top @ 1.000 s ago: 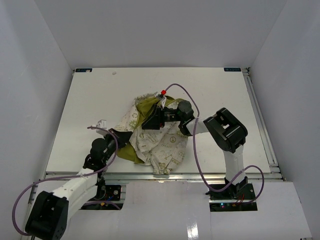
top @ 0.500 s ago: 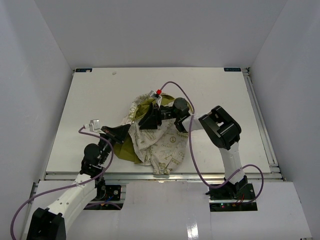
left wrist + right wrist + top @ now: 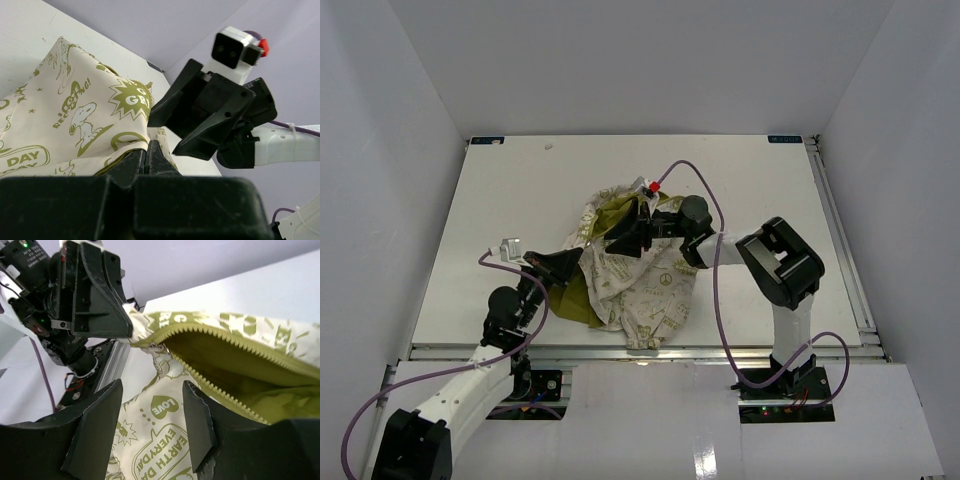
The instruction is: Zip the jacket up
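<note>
The jacket (image 3: 650, 290) lies crumpled in the middle of the table, cream with olive print, its olive lining showing. My left gripper (image 3: 570, 268) is shut on the jacket's left edge; in the left wrist view its fingertips (image 3: 146, 150) pinch the fabric (image 3: 75, 120). My right gripper (image 3: 625, 238) hovers open over the jacket's upper part. In the right wrist view the open jaws (image 3: 150, 405) straddle printed cloth (image 3: 160, 440), touching nothing. The zipper (image 3: 235, 340) gapes open, and the left gripper (image 3: 95, 295) holds its end.
The white table (image 3: 500, 200) is walled on three sides. A metal rail (image 3: 720, 350) runs along the near edge and another along the right side (image 3: 840, 230). A purple cable (image 3: 705, 190) loops above the right wrist.
The left arm swung its wrist up while keeping its hold on the jacket edge. The right jaws opened slightly wider, and the right arm shifted a little right.
</note>
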You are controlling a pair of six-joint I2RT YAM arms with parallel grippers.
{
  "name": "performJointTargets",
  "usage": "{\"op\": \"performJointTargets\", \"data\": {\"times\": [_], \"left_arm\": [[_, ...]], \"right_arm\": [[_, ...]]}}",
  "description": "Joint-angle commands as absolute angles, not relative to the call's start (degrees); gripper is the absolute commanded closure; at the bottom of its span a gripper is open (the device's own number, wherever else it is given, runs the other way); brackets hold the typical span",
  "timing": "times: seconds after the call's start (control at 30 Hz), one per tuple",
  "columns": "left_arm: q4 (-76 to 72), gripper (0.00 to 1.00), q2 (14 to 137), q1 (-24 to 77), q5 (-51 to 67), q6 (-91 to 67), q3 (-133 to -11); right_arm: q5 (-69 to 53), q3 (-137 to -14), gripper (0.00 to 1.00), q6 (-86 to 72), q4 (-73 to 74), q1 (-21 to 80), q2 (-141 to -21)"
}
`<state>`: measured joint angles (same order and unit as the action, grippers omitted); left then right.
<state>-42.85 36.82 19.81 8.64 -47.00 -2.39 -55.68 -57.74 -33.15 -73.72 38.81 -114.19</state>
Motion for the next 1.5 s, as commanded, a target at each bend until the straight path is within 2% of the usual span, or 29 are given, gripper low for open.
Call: {"op": "performJointTargets", "data": {"times": [0.0, 0.47, 1.03, 1.47], "left_arm": [[-44.39, 1.0, 35.53, 19.51, 9.64, -46.93, 9.84], [-44.94, 1.0, 35.63, 19.51, 10.02, -47.11, 9.87], [-45.52, 1.0, 35.76, 19.51, 10.2, -47.54, 10.28], [-45.88, 1.0, 36.12, 19.51, 9.93, -47.46, 10.54]], "right_arm": [[-51.54, -55.78, 0.42, -22.59, -73.28, 38.58, -108.44], [-50.71, -59.79, 0.42, -19.86, -68.23, 38.7, -110.04], [-50.53, -62.03, 0.49, -19.34, -71.8, 39.99, -112.91], [-51.41, -61.35, 0.52, -21.09, -77.08, 41.31, -113.38]]}}
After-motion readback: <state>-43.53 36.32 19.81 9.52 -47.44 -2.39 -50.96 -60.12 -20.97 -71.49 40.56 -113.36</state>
